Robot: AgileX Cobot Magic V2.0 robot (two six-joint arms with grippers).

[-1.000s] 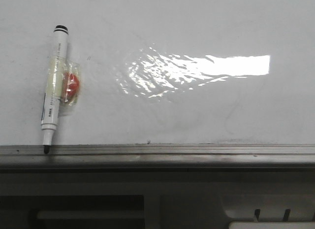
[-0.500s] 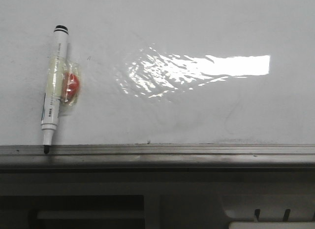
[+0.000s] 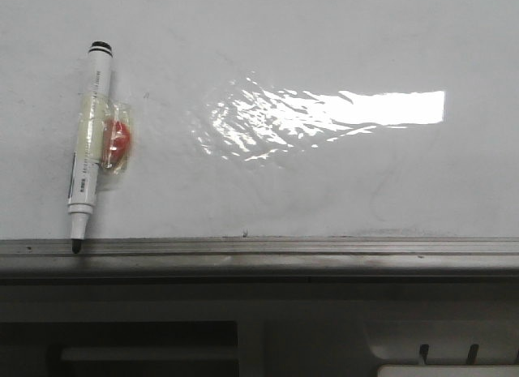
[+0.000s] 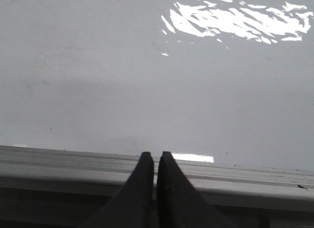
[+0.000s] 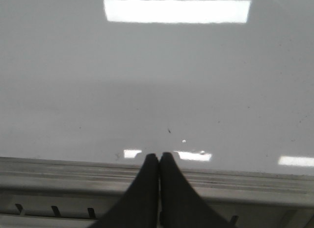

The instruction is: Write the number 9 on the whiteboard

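No 9 yet on the whiteboard (image 3: 324, 190); both the left gripper (image 4: 156, 162) and right gripper (image 5: 159, 162) are clenched empty at its near rail (image 3: 324, 251), so the left should release wide, then grasp the marker (image 3: 87, 142) squarely by its barrel near the board's left edge.

Your whiteboard (image 3: 268, 190) fills the front view: a large glossy white surface with a bright, rippled glare patch right of centre and faint grey smudges below it. Its grey metal rail runs straight along the near edge. You see no black 9 on it in any view; the surface carries only specks and faint marks. In the left wrist view the board (image 4: 147, 90) shows plain grey-white with glare at one corner, and in the right wrist view (image 5: 157, 81) a clean rectangular reflection sits on it.
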